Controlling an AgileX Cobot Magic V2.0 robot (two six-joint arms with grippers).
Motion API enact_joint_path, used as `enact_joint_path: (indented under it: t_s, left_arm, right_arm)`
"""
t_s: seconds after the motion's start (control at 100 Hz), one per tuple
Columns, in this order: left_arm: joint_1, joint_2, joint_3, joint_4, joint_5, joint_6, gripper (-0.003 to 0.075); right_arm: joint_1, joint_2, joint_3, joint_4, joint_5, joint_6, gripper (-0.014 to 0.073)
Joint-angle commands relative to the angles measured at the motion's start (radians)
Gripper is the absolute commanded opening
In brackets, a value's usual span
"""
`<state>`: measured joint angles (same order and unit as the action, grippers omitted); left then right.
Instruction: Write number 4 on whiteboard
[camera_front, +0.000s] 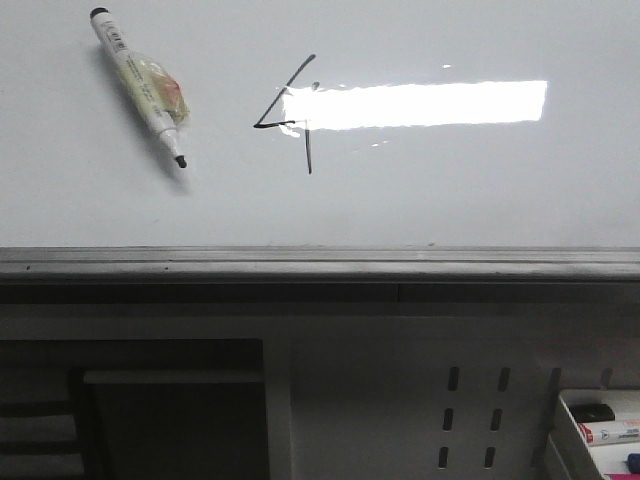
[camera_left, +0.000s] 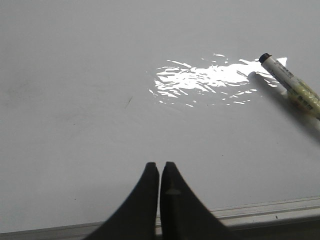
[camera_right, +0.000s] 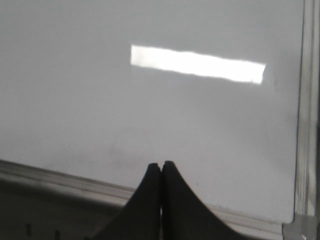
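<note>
The whiteboard (camera_front: 420, 200) fills the upper front view, with a grey edge rail (camera_front: 320, 262) at its near side. A black hand-drawn number 4 (camera_front: 296, 115) sits on it, partly under a bright light glare. A white marker (camera_front: 140, 85) with a black tip lies uncapped on the board to the left of the 4; it also shows in the left wrist view (camera_left: 292, 85). My left gripper (camera_left: 160, 164) is shut and empty above the board near its rail. My right gripper (camera_right: 161, 163) is shut and empty near the board's corner. Neither gripper shows in the front view.
Below the rail is a grey perforated panel (camera_front: 470, 420). A white tray (camera_front: 600, 430) with markers stands at the lower right. A dark shelf opening (camera_front: 170, 410) lies at the lower left. The board's side rail (camera_right: 304, 125) runs along the right wrist view.
</note>
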<state>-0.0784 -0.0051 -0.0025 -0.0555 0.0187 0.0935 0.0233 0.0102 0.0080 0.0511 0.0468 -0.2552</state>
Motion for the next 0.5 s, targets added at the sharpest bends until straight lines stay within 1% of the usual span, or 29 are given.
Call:
enact_joint_path:
  t_s: [0.0,0.05,0.16,0.49]
  left_arm:
    - [0.004,-0.027,0.027,0.0,-0.073,-0.01,-0.002]
    - [0.004,-0.027,0.027,0.0,-0.073,-0.01,-0.002]
    - [0.004,-0.027,0.027,0.0,-0.073,-0.01,-0.002]
    - [0.004,-0.027,0.027,0.0,-0.073,-0.01,-0.002]
  right_arm:
    - [-0.008,-0.032,0.022,-0.051,-0.04,0.028,-0.0066]
    - [-0.008,-0.043,0.022,-0.057,-0.023,0.028,-0.0066]
    - [-0.015,-0.041,0.022,-0.079,-0.034,0.028,-0.0066]
    - [-0.015,-0.041,0.02,-0.078,-0.034,0.028,-0.0066]
